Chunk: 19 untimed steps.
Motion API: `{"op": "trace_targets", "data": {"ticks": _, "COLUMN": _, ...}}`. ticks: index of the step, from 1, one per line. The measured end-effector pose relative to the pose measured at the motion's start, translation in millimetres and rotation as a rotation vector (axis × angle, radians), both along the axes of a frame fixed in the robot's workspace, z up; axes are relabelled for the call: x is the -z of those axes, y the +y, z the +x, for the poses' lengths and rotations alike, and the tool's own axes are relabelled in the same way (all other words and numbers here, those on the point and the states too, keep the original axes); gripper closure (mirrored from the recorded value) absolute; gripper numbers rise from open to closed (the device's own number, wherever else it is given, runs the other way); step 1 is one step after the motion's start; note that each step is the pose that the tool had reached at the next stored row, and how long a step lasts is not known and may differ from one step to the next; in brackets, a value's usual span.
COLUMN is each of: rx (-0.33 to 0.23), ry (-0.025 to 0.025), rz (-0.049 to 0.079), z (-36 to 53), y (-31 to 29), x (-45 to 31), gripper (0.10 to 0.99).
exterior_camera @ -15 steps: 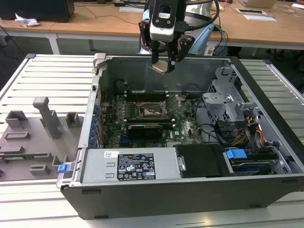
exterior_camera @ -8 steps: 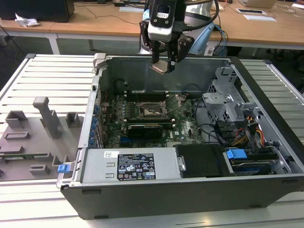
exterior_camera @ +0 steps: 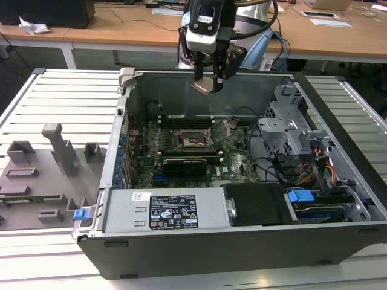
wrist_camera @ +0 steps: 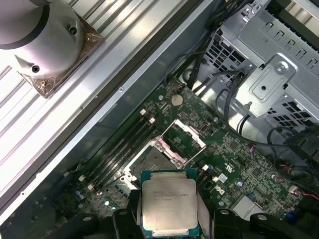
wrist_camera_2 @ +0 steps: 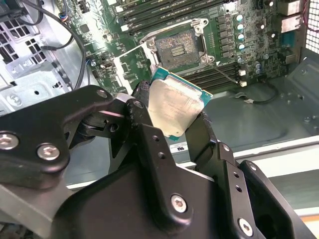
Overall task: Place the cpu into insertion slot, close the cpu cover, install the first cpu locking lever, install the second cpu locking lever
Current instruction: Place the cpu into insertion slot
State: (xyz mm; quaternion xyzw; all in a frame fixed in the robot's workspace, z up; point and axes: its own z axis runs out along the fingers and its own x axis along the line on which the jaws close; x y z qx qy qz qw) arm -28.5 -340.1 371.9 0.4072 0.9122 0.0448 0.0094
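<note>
My gripper (exterior_camera: pixel 207 81) hangs above the open computer case, shut on the cpu (exterior_camera: pixel 202 86) by two opposite edges. In both wrist views the cpu (wrist_camera_2: pixel 175 102) (wrist_camera: pixel 168 201) is a square chip with a silvery-beige face and a green rim, held between the black fingers (wrist_camera_2: pixel 142 99). Below it on the green motherboard (exterior_camera: pixel 236 160) lies the insertion slot (exterior_camera: pixel 193 141) (wrist_camera_2: pixel 179 45) (wrist_camera: pixel 149 158), dark in the centre and uncovered. The cpu cover (wrist_camera: pixel 191 132) stands swung up beside the slot. A thin locking lever (wrist_camera_2: pixel 225 73) sticks out from the slot's side.
The case wall (exterior_camera: pixel 181 90) rises behind the gripper. A grey drive cage (exterior_camera: pixel 284 130) with cables and a blue clip (exterior_camera: pixel 300 196) fills the exterior view's right. Long black memory slots (wrist_camera_2: pixel 164 12) run beside the socket. Grey fixtures (exterior_camera: pixel 57 148) stand outside the case.
</note>
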Motion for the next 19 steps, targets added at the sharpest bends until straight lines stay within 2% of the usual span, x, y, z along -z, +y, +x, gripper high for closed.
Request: {"op": "trace_targets", "data": {"ticks": 19, "rx": 0.076, "ry": 0.0000, "rz": 0.000, "z": 0.0, "y": 0.0, "x": 0.0, "gripper": 0.549}}
